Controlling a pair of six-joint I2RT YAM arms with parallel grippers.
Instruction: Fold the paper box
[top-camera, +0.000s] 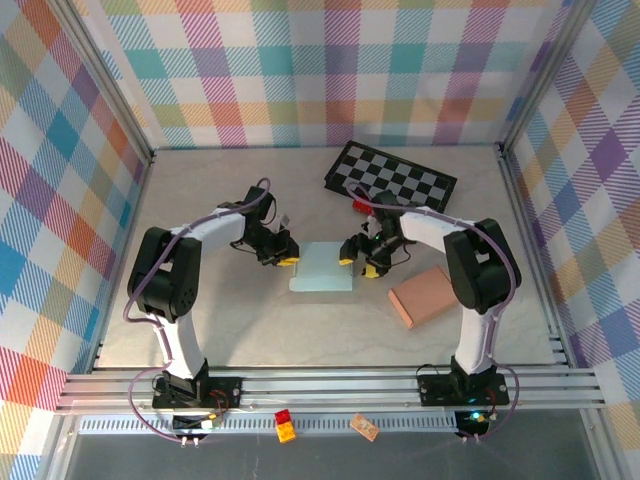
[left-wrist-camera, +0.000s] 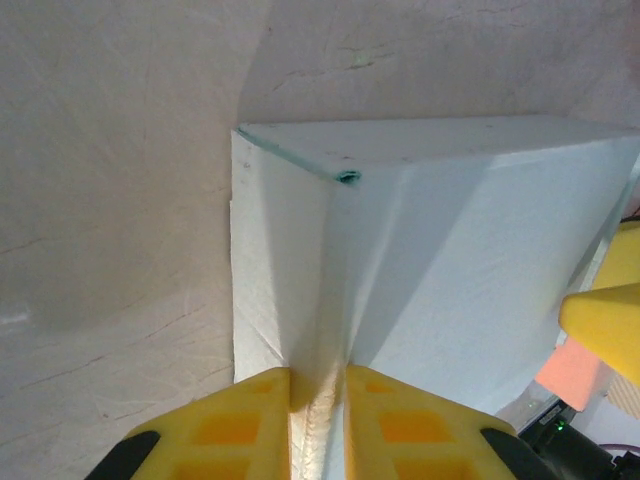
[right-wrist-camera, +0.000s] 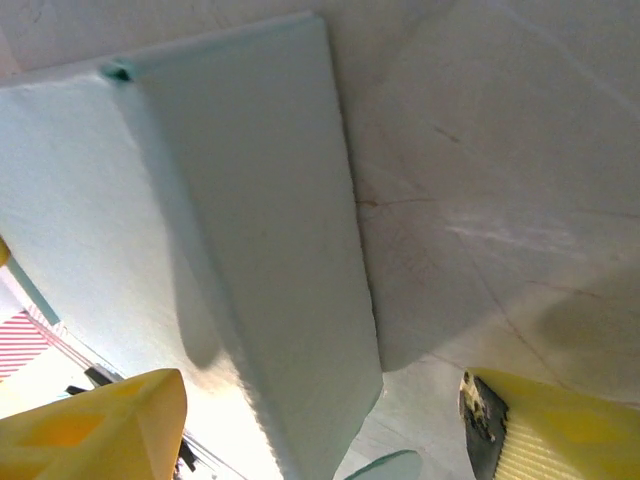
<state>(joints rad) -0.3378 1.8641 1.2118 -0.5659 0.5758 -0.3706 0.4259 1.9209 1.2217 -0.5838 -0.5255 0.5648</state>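
Note:
The paper box (top-camera: 322, 268) is pale mint and lies part-folded in the middle of the table between both grippers. My left gripper (top-camera: 283, 256) is at its left edge. In the left wrist view its yellow fingers (left-wrist-camera: 250, 425) are shut on a raised crease of the paper box (left-wrist-camera: 470, 270), gripper (left-wrist-camera: 318, 385). My right gripper (top-camera: 358, 258) is at the box's right edge. In the right wrist view it (right-wrist-camera: 330, 425) stands open, its fingers (right-wrist-camera: 100, 425) wide apart, with the box's upright side wall (right-wrist-camera: 270, 250) between them and a gap on each side.
A black-and-white checkerboard (top-camera: 390, 178) lies behind the box. A tan cardboard box (top-camera: 425, 296) sits on the inner side of the right arm. A small red and yellow brick (top-camera: 285, 425) and a brown piece (top-camera: 365, 427) rest on the front rail.

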